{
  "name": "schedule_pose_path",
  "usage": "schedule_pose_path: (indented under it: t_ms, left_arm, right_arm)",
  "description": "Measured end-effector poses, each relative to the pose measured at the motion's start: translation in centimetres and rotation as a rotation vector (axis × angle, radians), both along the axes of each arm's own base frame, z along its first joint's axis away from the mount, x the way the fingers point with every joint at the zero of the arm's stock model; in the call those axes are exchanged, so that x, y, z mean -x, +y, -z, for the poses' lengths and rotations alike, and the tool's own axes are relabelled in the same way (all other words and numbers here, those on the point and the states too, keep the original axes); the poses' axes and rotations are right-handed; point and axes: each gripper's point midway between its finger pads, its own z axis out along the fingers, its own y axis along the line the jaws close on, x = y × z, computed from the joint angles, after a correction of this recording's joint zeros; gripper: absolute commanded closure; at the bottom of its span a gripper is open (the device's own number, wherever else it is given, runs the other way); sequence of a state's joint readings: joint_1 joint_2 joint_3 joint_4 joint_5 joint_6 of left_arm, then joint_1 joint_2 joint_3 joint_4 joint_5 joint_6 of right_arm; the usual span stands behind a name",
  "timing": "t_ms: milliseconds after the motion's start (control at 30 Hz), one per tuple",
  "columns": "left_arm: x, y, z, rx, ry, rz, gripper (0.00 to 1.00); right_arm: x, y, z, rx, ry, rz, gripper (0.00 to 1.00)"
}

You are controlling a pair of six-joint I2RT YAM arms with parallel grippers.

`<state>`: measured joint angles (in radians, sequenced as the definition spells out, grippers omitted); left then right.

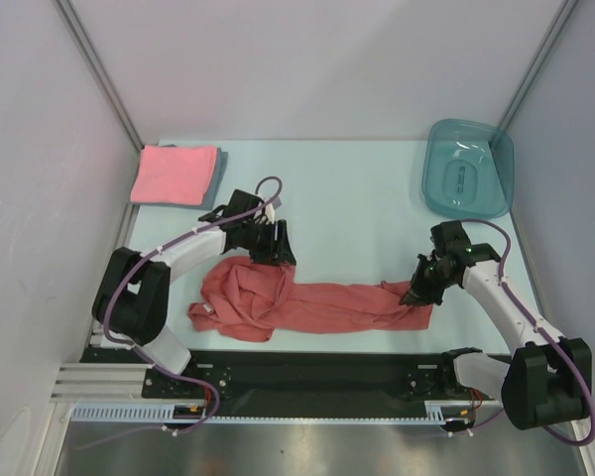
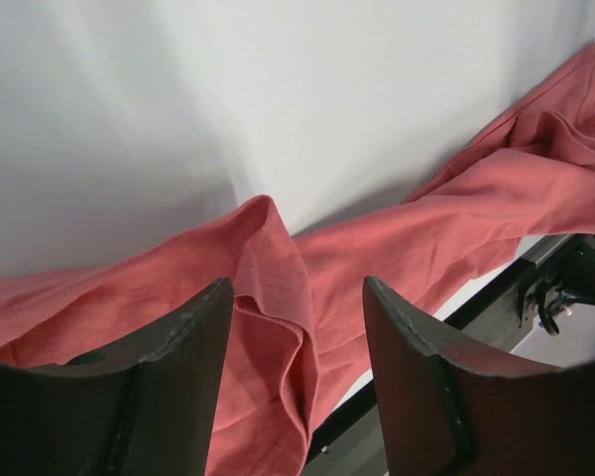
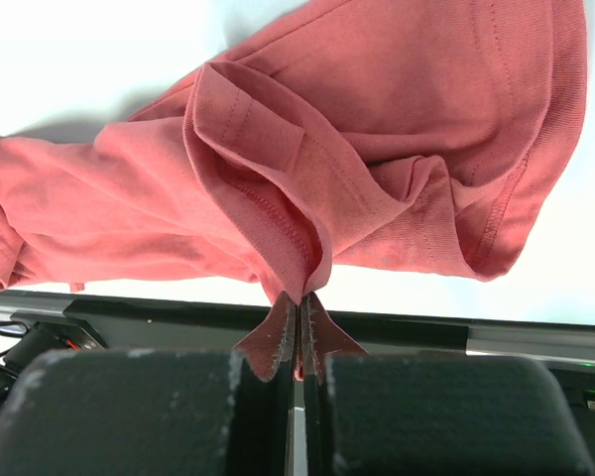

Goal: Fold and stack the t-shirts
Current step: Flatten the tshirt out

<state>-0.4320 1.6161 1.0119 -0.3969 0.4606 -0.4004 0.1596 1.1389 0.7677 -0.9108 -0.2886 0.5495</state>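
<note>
Pale table [image 1: 357,198], white walls [image 1: 327,59]: we find the brick-red t-shirt [image 1: 307,302] strung limp across 6 o'clock, right gripper [image 3: 298,309] clamped on its 3 o'clock hem, left gripper [image 2: 297,297] jaws apart over its 10 o'clock bunch; we judge it light, floppy, best pinched at hems.

Teal translucent tub [image 1: 468,169]: far right corner of pale tabletop [image 1: 357,198], open side up. Black strip [image 1: 317,369] runs along tabletop's near edge. White walls [image 1: 327,59] enclose left, far, right sides.
</note>
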Motion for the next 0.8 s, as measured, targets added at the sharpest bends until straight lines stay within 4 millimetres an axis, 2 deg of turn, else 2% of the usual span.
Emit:
schedule_pose_path:
  t_ms: [133, 267, 300, 367, 433, 633, 800]
  left_arm:
    - [0.3, 0.0, 0.7, -0.014, 0.036, 0.003, 0.41]
    - [0.3, 0.1, 1.4, -0.041, 0.070, 0.000, 0.50]
    - [0.3, 0.3, 1.5, -0.055, 0.074, -0.006, 0.49]
    - [0.2, 0.8, 1.4, -0.087, 0.079, -0.023, 0.39]
    - [-0.1, 1.3, 1.4, -0.123, 0.078, -0.050, 0.34]
    - [0.4, 2.4, 1.4, -0.185, 0.118, -0.076, 0.34]
    - [-0.1, 1.2, 1.4, -0.166, 0.172, -0.031, 0.35]
  right_arm:
    - [0.0, 0.0, 0.0, 0.000, -0.001, 0.000, 1.00]
    - [0.0, 0.0, 0.0, 0.000, -0.001, -0.001, 1.00]
    - [0.0, 0.0, 0.0, 0.000, -0.001, -0.001, 1.00]
    - [0.0, 0.0, 0.0, 0.000, -0.001, -0.001, 1.00]
    - [0.0, 0.0, 0.0, 0.000, -0.002, -0.002, 1.00]
    - [0.0, 0.0, 0.0, 0.001, -0.002, -0.004, 1.00]
    - [0.0, -0.2, 0.0, 0.002, -0.004, -0.003, 1.00]
